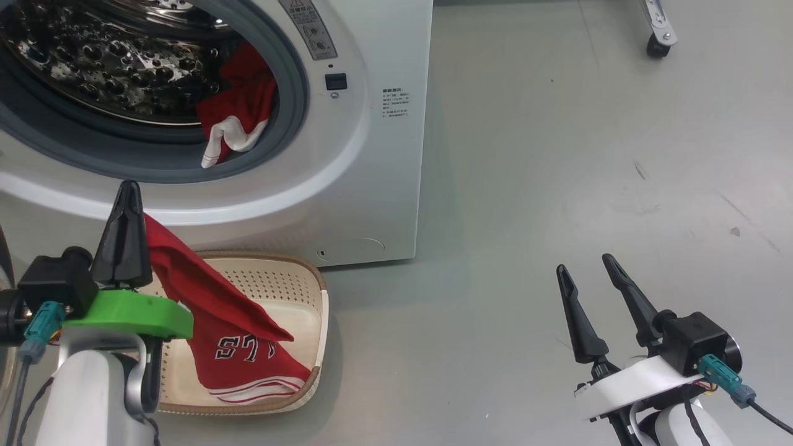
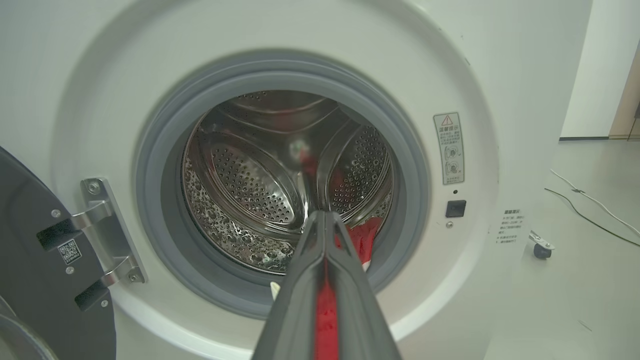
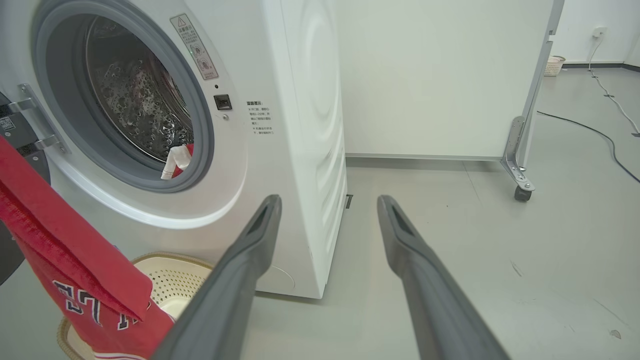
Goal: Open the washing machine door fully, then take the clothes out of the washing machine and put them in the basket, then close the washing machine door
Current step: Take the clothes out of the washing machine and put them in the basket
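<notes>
The washing machine [image 1: 365, 155] stands at the upper left with its door [image 2: 30, 280] swung open to the left on its hinge. One piece of the clothes, red with white trim [image 1: 238, 105], lies at the lower right lip of the steel drum [image 2: 250, 185]. My left gripper [image 1: 127, 204] is shut on a red garment with white lettering [image 1: 248, 334], which hangs from the fingertips down into the cream basket [image 1: 310, 291] on the floor in front of the machine. My right gripper [image 1: 584, 262] is open and holds nothing, low at the right over bare floor.
A white panel on a caster [image 3: 522, 190] stands behind and to the right of the machine. Cables [image 2: 590, 210] run across the grey floor at the far right. Open floor [image 1: 557, 186] stretches to the right of the machine and the basket.
</notes>
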